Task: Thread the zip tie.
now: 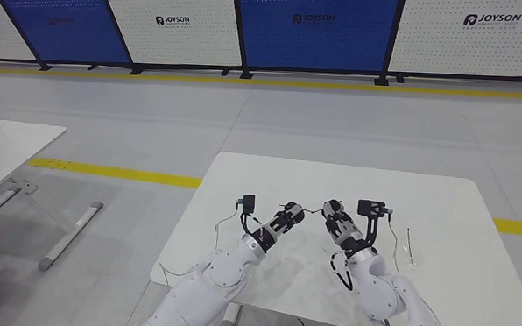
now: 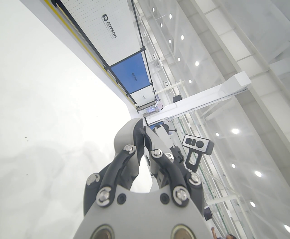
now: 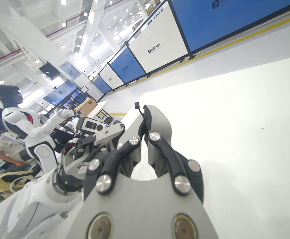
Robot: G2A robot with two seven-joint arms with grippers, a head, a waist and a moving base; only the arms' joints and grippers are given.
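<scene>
The zip tie is thin and black. Its square head (image 3: 136,105) sticks out past the tips of my right gripper (image 3: 143,117), which is shut on the strap just below the head. My left gripper (image 2: 143,132) is also shut, with a small black piece of the zip tie (image 2: 142,130) pinched between its pads. In the top view, the left gripper (image 1: 291,213) and right gripper (image 1: 331,209) hover tip to tip above the middle of the white table (image 1: 417,192), a short gap apart. The strap between them shows as a thin dark line there.
A thin black strip (image 1: 409,244) lies on the table to the right of the right arm. The table's near edge (image 1: 164,264) runs close under the left arm. Blue and white partition panels (image 1: 315,29) stand far behind.
</scene>
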